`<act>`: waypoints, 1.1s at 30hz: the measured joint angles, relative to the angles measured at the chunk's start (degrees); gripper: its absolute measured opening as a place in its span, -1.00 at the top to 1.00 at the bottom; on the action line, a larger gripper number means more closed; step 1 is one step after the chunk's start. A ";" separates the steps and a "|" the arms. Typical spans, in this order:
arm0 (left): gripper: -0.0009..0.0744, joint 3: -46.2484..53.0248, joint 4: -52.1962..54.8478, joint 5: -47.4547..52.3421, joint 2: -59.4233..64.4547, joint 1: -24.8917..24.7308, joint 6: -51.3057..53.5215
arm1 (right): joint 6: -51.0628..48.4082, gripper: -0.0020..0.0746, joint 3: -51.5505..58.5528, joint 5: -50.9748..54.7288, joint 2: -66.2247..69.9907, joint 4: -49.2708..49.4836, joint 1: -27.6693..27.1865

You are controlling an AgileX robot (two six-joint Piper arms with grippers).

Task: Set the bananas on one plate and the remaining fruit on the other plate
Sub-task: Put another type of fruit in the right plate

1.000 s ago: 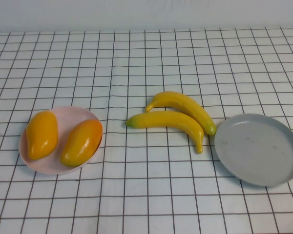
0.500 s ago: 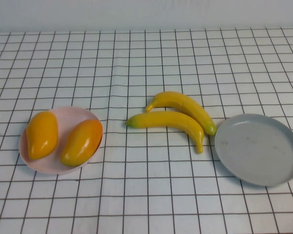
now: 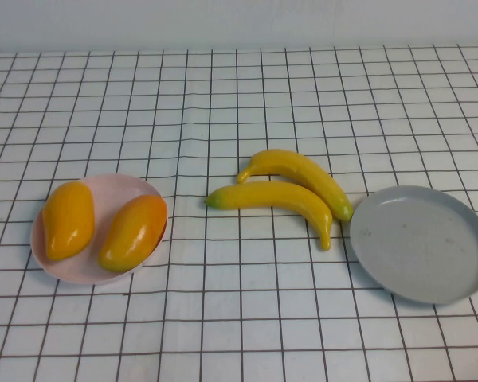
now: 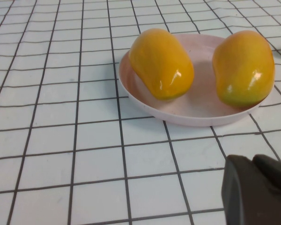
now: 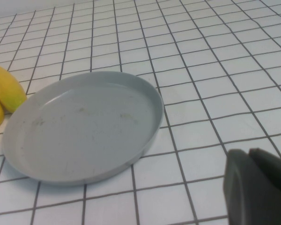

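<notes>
You see only a dark corner of the left gripper (image 4: 255, 190) and right gripper (image 5: 257, 185); both are cut off, fingers unreadable. The long curved yellow bananas (image 5: 2, 93) are in full view.

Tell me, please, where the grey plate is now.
In the high view, the grey plate lies on the table's right side, empty, just right of the two bananas, whose tips nearly reach its rim.

My table (image 3: 247, 87) with grid cloth carries the pink plate (image 3: 135, 189), grey plate (image 3: 420, 243), and two bananas (image 3: 291, 191), perhaps touching.
</notes>
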 joint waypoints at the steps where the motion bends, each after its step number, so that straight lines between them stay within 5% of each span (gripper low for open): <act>1: 0.97 0.00 0.00 0.00 0.00 0.00 0.00 | 0.00 0.99 0.00 0.00 0.00 0.00 0.00; 17: 0.97 0.00 0.00 0.00 0.00 0.22 0.23 | 0.00 0.99 0.00 0.00 0.00 0.77 0.00; 19: 0.97 0.00 0.00 0.00 0.00 0.22 0.23 | 0.30 0.99 0.00 0.00 0.00 6.06 0.00; 26: 0.97 0.00 0.00 0.02 0.00 0.22 0.23 | 1.11 0.99 0.00 -0.96 0.00 50.44 0.00; 33: 0.97 0.00 0.00 0.12 0.00 0.22 0.23 | 1.14 0.99 0.00 -1.25 0.00 52.49 0.00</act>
